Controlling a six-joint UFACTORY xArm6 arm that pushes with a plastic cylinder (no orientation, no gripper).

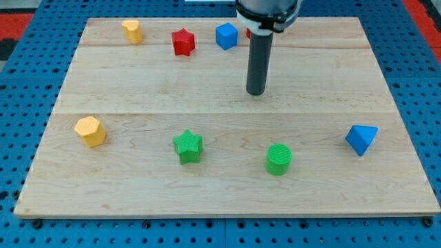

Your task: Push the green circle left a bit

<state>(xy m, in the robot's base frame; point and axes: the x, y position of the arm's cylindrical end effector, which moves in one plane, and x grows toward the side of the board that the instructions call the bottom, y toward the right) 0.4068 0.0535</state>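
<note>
The green circle [279, 159] stands on the wooden board at the lower middle right. My tip [255, 93] is at the end of the dark rod, above the circle in the view and a little to its left, well apart from it. A green star [187, 147] lies to the circle's left. No block touches the tip.
A blue triangle block [361, 139] lies at the right. A yellow hexagon [90, 131] lies at the left. Along the view's top are a yellow block [132, 31], a red star [183, 42], a blue cube [226, 36], and a red block [249, 32] mostly hidden behind the rod.
</note>
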